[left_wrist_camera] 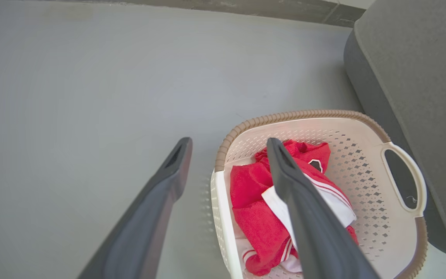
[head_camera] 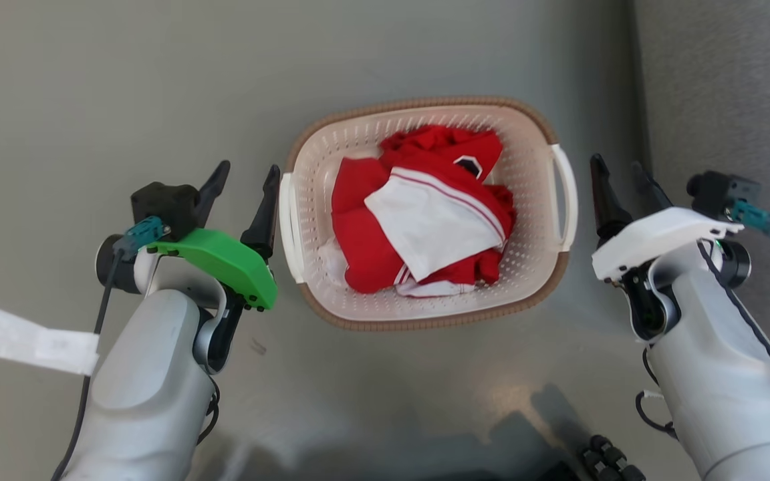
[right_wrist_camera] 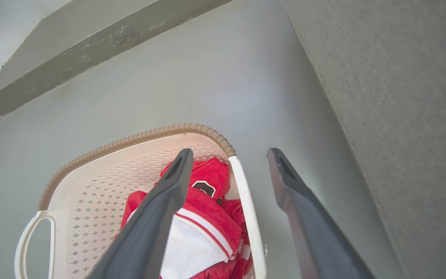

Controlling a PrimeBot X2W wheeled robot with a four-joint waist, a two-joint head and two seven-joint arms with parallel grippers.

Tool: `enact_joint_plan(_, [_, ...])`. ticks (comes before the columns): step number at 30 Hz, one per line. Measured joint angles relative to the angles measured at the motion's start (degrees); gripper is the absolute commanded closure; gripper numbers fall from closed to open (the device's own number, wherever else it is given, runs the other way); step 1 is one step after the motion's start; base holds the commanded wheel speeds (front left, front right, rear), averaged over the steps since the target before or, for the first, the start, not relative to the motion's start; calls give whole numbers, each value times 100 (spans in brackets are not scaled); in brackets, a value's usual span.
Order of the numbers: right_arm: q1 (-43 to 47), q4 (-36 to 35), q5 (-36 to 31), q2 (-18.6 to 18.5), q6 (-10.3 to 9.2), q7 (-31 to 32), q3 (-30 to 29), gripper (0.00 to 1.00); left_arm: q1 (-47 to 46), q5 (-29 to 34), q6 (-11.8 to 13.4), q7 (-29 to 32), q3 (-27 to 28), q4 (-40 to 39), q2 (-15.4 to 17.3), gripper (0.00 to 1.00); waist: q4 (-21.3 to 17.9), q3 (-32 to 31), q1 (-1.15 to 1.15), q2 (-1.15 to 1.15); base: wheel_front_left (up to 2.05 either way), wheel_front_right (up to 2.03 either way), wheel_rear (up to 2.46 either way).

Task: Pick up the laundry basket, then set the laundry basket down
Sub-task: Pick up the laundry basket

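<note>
The left hand [head_camera: 243,190] is open and holds nothing. Its fingers sit just beside the laundry basket [head_camera: 425,103], next to one white handle [head_camera: 289,227]. The right hand [head_camera: 625,187] is open too, near the other handle [head_camera: 567,200] but not touching it. The basket rests on the grey floor [head_camera: 91,80] with red and white clothes [head_camera: 425,214] inside. I think no grab is made yet — the lift and the set-down both look left to do.
</note>
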Motion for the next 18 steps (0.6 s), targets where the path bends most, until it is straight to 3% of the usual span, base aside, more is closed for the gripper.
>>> enact_joint_plan(18, [-1004, 1131, -208, -3, 0, 81, 396, 0, -850, -592, 0, 797, -716, 945, -47, 0, 100, 958, 0, 0, 0, 0, 0])
